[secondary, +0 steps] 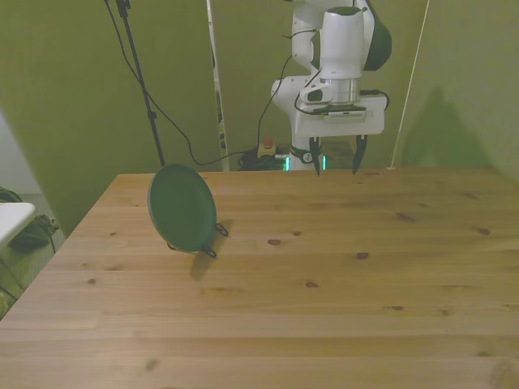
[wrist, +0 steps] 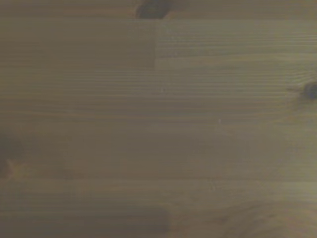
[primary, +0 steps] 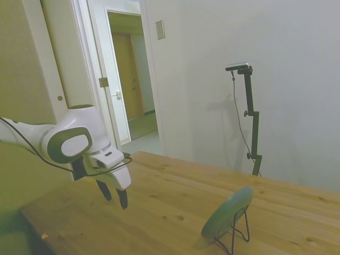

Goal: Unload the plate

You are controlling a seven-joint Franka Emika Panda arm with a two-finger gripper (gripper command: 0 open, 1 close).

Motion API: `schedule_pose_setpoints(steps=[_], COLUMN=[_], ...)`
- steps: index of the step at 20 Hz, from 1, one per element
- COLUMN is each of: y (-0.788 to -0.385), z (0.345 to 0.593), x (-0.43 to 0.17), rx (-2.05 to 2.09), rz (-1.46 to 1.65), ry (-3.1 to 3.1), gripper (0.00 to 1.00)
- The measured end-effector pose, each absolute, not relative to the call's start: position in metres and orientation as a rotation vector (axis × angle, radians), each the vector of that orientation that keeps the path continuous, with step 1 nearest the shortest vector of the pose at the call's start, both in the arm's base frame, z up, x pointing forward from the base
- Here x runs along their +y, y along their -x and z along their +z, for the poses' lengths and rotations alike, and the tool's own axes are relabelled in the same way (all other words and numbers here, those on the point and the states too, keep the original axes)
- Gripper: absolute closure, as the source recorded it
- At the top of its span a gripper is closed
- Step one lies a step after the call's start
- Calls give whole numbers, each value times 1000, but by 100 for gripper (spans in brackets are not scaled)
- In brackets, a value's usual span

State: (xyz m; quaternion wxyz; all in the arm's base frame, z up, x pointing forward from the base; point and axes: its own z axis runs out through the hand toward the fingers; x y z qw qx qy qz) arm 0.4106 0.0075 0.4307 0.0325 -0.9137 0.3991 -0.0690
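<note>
We see the plate [secondary: 182, 208] propped upright in a wire stand [primary: 239, 231] on the table [secondary: 340, 300]; our end effector [secondary: 334, 160] hangs open, empty, well apart.

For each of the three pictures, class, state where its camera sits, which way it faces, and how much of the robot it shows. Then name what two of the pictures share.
Side view: off one side of the table, looking across it toward a doorway; shows the arm's end and the open gripper above the wood.
Front view: across the table, facing the robot; shows the upright arm and gripper.
Wrist view: on the wrist, looking down at bare blurred planks; none of the robot shows.
Shared: side and front views both show the plate leaning on its wire stand.
</note>
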Motion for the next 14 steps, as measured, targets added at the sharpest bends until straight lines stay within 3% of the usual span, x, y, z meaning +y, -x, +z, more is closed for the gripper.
schedule_pose_setpoints(steps=[5,14], y=[-408,-369], z=[445,545], x=[-7,-58], rx=[1247,1461], rz=[-220,-465], ry=[2818,2816], gripper=[0,0])
